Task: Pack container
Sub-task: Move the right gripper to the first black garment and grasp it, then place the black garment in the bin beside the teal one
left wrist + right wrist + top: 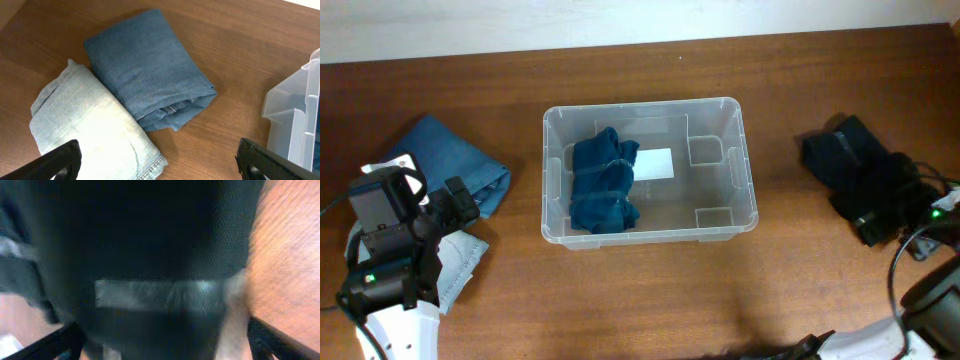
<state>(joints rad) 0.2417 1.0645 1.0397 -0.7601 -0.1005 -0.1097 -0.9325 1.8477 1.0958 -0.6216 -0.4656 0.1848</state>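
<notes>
The clear container (750, 180) stands mid-table with a crumpled dark blue cloth (603, 185) in its left half and a white label (655, 163) on its base. Its corner shows in the left wrist view (295, 115). My left gripper (455, 205) (160, 160) is open and empty, hovering over a folded light denim piece (460, 262) (85, 125) that lies next to folded blue jeans (450, 160) (145, 70). My right gripper (880, 215) (162, 335) is open, its fingers spread on either side of a black garment (845, 155) (150, 240), which fills its blurred view.
The wooden table runs to a pale wall at the back edge. Cables trail from the right arm at the right edge (920, 245). Bare wood lies between the jeans and the container.
</notes>
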